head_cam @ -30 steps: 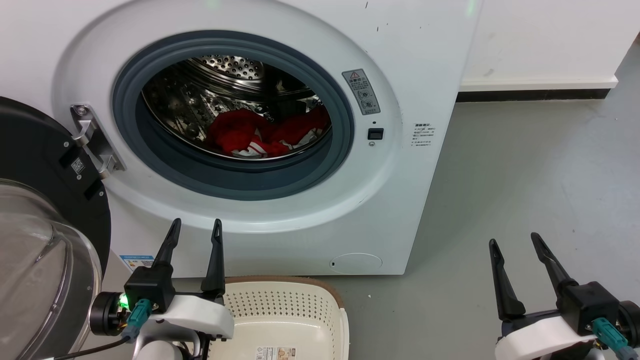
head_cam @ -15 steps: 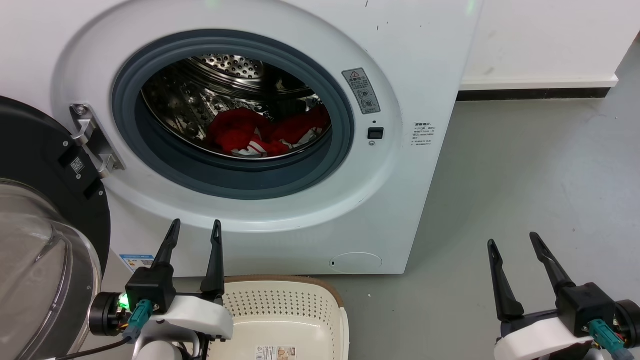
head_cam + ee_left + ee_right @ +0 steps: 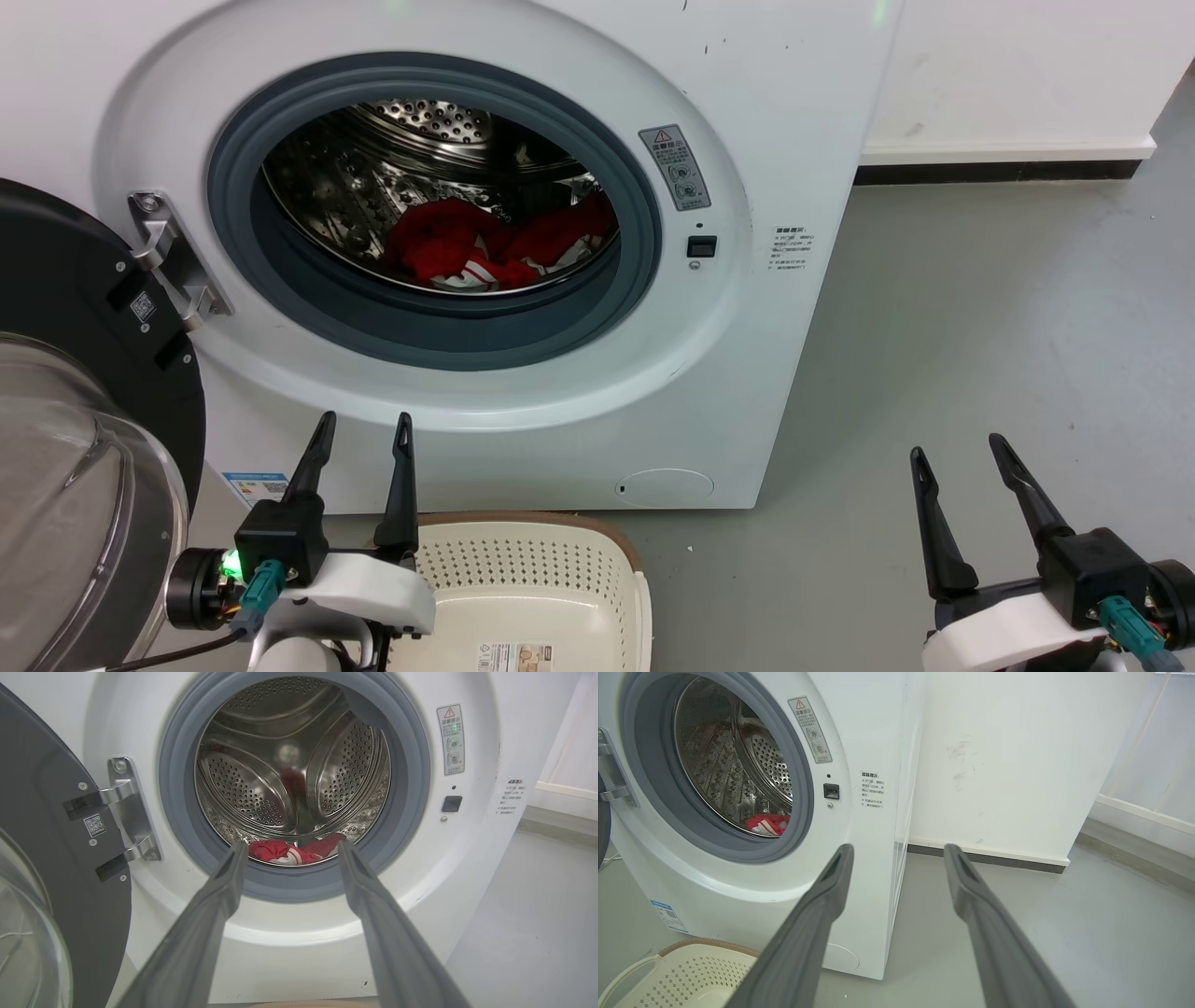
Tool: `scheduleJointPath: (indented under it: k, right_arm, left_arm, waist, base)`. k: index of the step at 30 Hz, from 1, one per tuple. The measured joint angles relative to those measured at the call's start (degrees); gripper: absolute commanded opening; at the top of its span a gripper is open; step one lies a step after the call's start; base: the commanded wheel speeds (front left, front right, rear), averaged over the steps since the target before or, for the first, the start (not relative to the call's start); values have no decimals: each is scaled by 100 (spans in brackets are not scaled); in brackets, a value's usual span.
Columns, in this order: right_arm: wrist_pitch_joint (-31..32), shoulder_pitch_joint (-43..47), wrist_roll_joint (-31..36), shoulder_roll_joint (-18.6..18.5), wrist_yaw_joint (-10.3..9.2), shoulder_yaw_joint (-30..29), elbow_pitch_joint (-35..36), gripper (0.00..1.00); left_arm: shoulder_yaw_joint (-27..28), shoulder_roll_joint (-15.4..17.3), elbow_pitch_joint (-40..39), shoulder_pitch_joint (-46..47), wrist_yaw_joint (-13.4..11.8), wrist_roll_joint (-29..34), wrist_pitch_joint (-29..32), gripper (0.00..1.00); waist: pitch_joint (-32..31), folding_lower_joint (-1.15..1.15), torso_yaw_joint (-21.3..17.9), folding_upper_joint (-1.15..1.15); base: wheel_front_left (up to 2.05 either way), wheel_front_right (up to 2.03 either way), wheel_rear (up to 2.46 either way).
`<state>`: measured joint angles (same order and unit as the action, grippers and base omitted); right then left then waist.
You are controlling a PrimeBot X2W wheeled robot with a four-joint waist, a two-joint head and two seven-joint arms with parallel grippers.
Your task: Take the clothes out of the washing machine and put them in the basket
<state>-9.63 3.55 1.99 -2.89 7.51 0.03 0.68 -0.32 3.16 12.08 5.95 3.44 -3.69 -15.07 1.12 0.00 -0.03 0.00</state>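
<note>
Red clothes (image 3: pixel 495 245) with white stripes lie on the floor of the steel drum inside the white washing machine (image 3: pixel 766 93); they also show low in the drum as clothes (image 3: pixel 294 851) and clothes (image 3: pixel 767 824). The cream basket (image 3: pixel 532 560) stands on the floor right in front of the machine, with nothing in it that I can see. My left gripper (image 3: pixel 364 431) is open below the porthole, beside the basket's left end. My right gripper (image 3: pixel 962 448) is open over bare floor to the right of the machine. Neither holds anything.
The black-framed glass door (image 3: pixel 75 448) hangs open at the left, close to my left arm. Grey floor (image 3: pixel 980 308) stretches to the right of the machine up to a white wall (image 3: pixel 1008 75) with a dark skirting.
The head view has shifted very slightly. Both grippers and the clothes stay where they were.
</note>
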Motion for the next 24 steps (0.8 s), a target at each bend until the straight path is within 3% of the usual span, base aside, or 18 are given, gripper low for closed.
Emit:
scheduleJointPath:
  k: [10, 16, 24]
  right_arm:
    - [9, -187, -2, 0, 0, 148, 81, 100]
    - [-47, -452, -52, 0, 0, 248, 145, 100]
    - [-249, -887, -181, -3, 0, 422, 87, 100]
  left_arm:
    - [147, 52, 52, 307, -43, -27, -1, 100]
    - [355, 285, 137, 842, -21, -105, -1, 100]
    - [493, 720, 828, 1865, 71, -188, 52, 100]
  waist:
    - [263, 0, -141, 0]
    - [701, 0, -367, 0]
    - [1512, 1, -717, 0]
  base:
    - [0, 0, 0]
    - [0, 0, 0]
    - [0, 0, 0]
